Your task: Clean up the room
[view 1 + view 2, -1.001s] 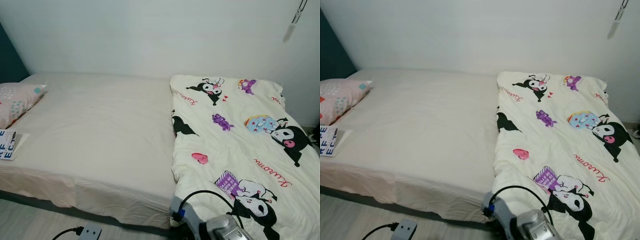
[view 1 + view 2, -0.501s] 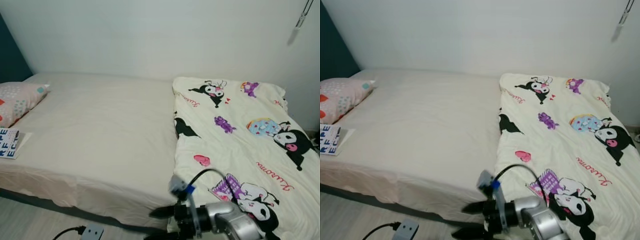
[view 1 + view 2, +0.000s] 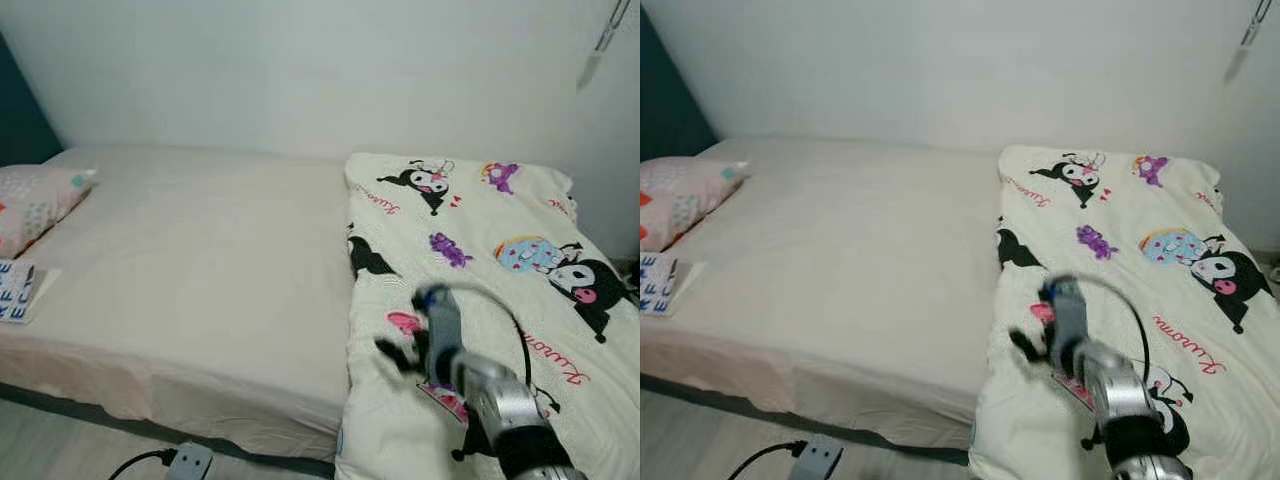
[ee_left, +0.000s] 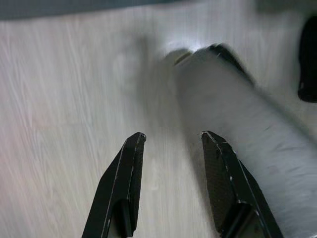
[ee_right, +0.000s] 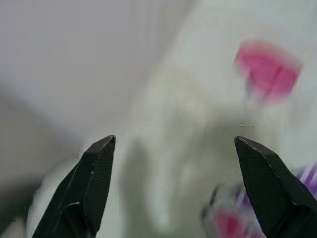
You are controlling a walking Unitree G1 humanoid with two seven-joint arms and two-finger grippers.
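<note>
A bed (image 3: 190,260) with a pale sheet is seen against a white wall, its right half covered by a cream quilt (image 3: 480,260) printed with black-and-white cartoon figures, a purple figure and a pink heart. The quilt is spread from the wall side down over the near edge of the mattress. The right gripper (image 3: 398,352) is raised over the quilt's near left part, just beside the pink heart (image 3: 402,321), with its silver arm and a looped black cable blurred behind it. In the right wrist view the two black fingers (image 5: 91,183) are spread wide apart with nothing between them; blurred quilt fabric and the pink heart are seen beyond them. At the left end of the bed a patterned pink pillow (image 3: 35,200) is laid, and near it, at the mattress edge, a book (image 3: 15,290) with large dark letters on its cover. Over the wood-look floor (image 3: 60,450) before the bed the left arm's grey camera mount (image 3: 187,463) with a black cord is seen. The left gripper (image 4: 171,148) is pointed at the floor, fingers parted and holding nothing
</note>
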